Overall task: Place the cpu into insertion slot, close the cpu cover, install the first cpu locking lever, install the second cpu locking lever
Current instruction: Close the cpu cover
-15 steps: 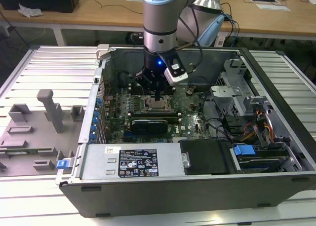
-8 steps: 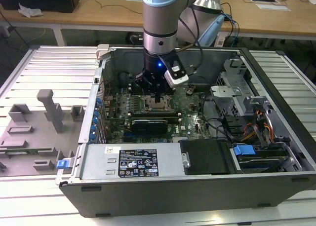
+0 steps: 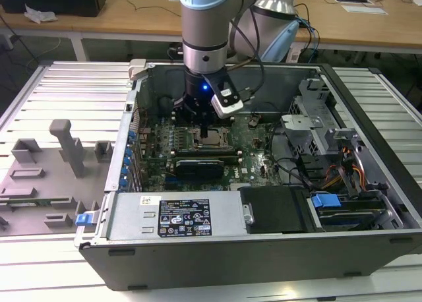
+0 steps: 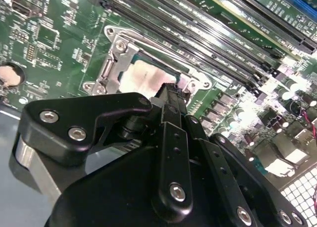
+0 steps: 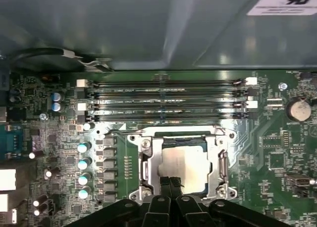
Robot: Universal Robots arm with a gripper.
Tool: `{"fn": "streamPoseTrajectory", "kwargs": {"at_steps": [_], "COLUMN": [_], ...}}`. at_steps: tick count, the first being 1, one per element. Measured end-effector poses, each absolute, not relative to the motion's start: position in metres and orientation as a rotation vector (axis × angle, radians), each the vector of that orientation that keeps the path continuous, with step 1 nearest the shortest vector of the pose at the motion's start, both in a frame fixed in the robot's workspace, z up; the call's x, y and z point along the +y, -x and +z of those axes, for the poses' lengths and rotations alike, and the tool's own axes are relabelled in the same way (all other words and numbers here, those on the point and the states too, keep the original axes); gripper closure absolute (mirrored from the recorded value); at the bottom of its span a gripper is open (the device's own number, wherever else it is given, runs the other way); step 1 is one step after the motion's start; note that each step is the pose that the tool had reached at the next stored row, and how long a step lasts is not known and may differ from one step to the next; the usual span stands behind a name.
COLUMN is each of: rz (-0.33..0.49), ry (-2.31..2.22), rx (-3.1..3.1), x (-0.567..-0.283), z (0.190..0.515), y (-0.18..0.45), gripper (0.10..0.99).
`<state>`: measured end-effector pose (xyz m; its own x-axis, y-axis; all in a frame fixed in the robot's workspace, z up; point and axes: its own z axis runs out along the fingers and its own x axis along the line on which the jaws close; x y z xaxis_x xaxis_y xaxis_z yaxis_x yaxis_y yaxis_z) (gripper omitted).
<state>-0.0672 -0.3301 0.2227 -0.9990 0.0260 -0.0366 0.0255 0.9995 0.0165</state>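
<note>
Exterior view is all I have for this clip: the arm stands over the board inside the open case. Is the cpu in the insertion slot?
Observer: Yes. In the first wrist view the cpu lies flat in the insertion slot, pale face up.
Operator: What is the tool doing?
Observer: The tool is shut, its tips together just above one edge of the cpu.
Operator: And the cpu cover?
Observer: The silvery cpu cover lies around the cpu, whose face shows through its window. I cannot tell whether it is latched.
</note>
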Motion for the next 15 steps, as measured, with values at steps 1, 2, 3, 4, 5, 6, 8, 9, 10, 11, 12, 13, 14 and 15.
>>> {"fn": "streamPoseTrajectory", "kwargs": {"at_steps": [1,2,3,4,5,6,8,9,10,11,12,13,14,15], "rz": [0.025,0.025,0.025,0.025,0.025,0.025,0.025,0.025,0.025,0.025,0.025,0.025,0.025,0.025], "ry": [-0.039,-0.036,-0.033,-0.032,-0.031,-0.03,-0.026,-0.025,-0.024,-0.023,-0.022,-0.021,-0.021,-0.02], "rx": [3.104,3.105,3.105,3.105,3.104,3.104,3.105,3.105,3.105,3.105,3.105,3.105,3.105,3.105], "x": [-0.33,-0.33,-0.33,-0.33,-0.33,-0.33,-0.33,-0.33,-0.33,-0.33,-0.33,-0.33,-0.33,-0.33], "z": [0.221,0.22,0.22,0.219,0.218,0.218,0.215,0.214,0.212,0.211,0.21,0.209,0.209,0.209], "y": [0.068,0.069,0.071,0.072,0.073,0.074,0.076,0.077,0.078,0.079,0.079,0.08,0.08,0.08], "gripper": [0.98,0.98,0.98,0.98,0.98,0.98,0.98,0.98,0.98,0.98,0.98,0.98,0.98,0.98]}}
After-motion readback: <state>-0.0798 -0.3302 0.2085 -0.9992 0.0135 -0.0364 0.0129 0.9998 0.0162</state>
